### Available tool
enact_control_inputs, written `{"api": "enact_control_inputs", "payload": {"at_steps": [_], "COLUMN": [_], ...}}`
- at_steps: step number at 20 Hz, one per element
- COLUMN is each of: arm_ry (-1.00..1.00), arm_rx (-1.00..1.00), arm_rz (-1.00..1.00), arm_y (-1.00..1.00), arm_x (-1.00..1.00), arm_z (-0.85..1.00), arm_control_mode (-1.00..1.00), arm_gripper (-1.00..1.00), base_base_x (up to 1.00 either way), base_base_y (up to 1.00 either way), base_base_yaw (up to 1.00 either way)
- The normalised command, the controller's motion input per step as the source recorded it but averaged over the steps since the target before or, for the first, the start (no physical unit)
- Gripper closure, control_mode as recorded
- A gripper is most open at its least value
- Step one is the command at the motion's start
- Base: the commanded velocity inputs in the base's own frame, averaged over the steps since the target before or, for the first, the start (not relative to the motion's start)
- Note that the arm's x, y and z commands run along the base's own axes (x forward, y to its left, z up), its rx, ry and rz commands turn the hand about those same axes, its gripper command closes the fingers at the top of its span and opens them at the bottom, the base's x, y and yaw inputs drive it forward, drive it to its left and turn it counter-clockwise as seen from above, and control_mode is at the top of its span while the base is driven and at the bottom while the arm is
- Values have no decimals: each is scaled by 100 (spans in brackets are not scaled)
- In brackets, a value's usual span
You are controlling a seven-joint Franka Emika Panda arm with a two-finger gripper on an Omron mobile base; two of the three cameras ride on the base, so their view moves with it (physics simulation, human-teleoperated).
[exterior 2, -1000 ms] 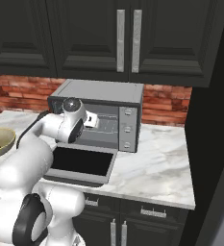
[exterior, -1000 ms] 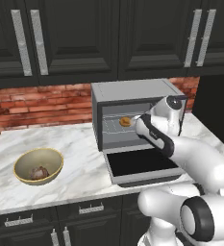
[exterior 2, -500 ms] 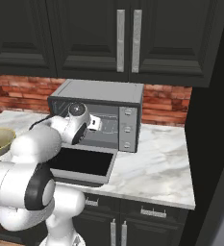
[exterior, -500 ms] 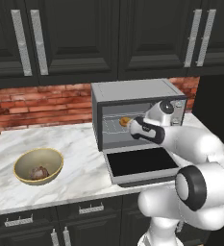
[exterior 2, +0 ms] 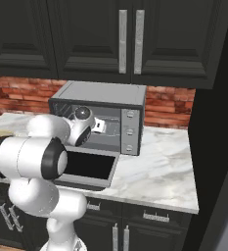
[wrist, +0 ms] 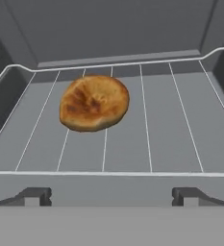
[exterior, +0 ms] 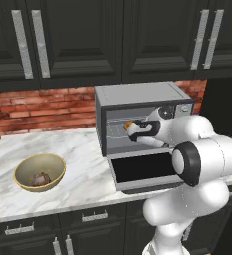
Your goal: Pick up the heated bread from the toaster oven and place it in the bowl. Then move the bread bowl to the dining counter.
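The heated bread (wrist: 94, 102), a golden-orange bun, lies on the wire rack (wrist: 176, 120) inside the toaster oven (exterior: 137, 94), left of the rack's middle in the hand view. It also shows as an orange spot, the bread (exterior: 128, 124), just left of my fingertips. My gripper (wrist: 111, 197) is open at the oven mouth, its fingertips (wrist: 34, 196) wide apart and short of the bun, touching nothing. The gripper (exterior: 132, 132) reaches over the dropped door (exterior: 142, 169). The tan bowl (exterior: 39, 171) sits on the worktop to the left, holding a dark lumpy piece (exterior: 38, 179). The dining counter is out of view.
The toaster oven (exterior 2: 110, 95) stands against a red brick wall (exterior: 43, 109) under dark upper cabinets (exterior: 77, 40). Its knobs (exterior 2: 130, 131) are on the right side. Marble worktop (exterior 2: 159, 166) runs right of the oven, and my own elbow (exterior: 202, 159) bulks over the door.
My hand has pushed left and deeper into the oven mouth, closer to the bun, and the elbow has swung forward over the door. Bread and bowl have not moved.
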Motion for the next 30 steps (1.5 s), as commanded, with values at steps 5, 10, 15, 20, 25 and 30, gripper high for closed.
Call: {"api": "enact_control_inputs", "payload": {"at_steps": [5,10,15,20,25,30], "arm_ry": [0,0,0,11,40,47], "arm_rx": [0,0,0,-2,-6,-6], "arm_rz": [0,0,0,0,0,0], "arm_y": [0,0,0,0,0,-8], "arm_x": [44,33,31,5,-48,-93], "arm_z": [-21,-20,-22,-29,-19,-12], "arm_control_mode": [-100,-100,-100,-100,-100,-100], "arm_gripper": [-100,-100,-100,-100,-100,-100], "base_base_x": [0,0,0,0,0,0], "base_base_y": [0,0,0,0,0,0], "base_base_yaw": [0,0,0,0,0,0]}}
